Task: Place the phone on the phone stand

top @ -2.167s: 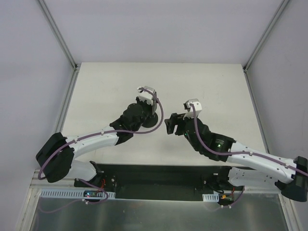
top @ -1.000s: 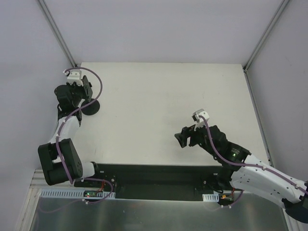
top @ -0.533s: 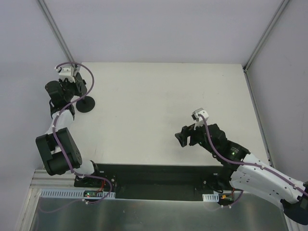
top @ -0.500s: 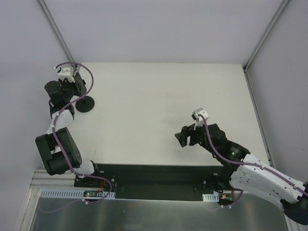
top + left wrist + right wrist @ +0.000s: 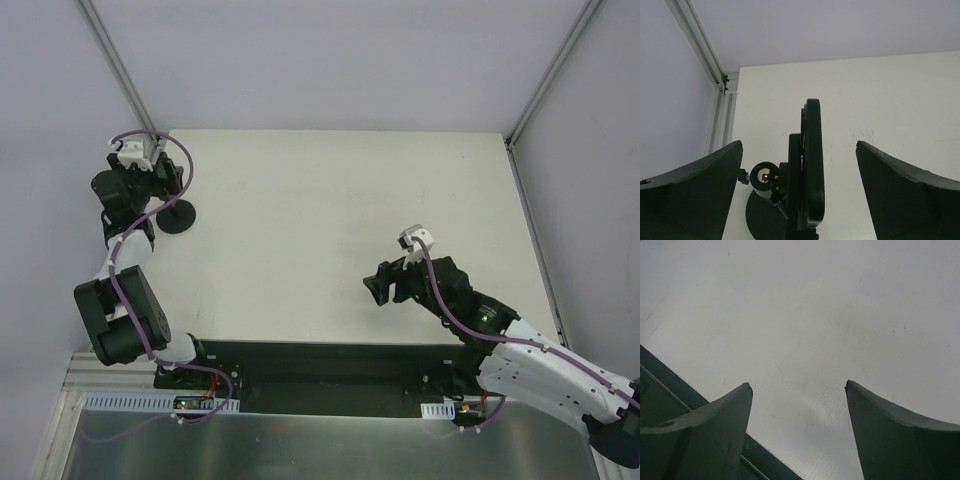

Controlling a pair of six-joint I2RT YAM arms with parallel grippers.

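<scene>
In the left wrist view the phone (image 5: 813,160) shows edge-on, a thin black slab standing upright against the head of the phone stand (image 5: 763,176). The stand's round base (image 5: 760,222) lies on the white table below. My left gripper (image 5: 799,145) is open, with a finger well clear on either side of the phone. From above, the left gripper (image 5: 148,183) hangs over the stand's base (image 5: 180,218) at the table's far left and hides the phone. My right gripper (image 5: 380,287) is open and empty, well above the table; the right wrist view shows only bare table between the right gripper's (image 5: 797,386) fingers.
An aluminium frame rail (image 5: 696,46) and the table's left edge run close beside the stand. Grey walls enclose the table. A dark strip (image 5: 670,395) along the near edge lies just below the right gripper.
The left arm carried the stand far to the left, then its jaws went from shut to wide open, letting go. The right arm has moved a little lower and to the side.
</scene>
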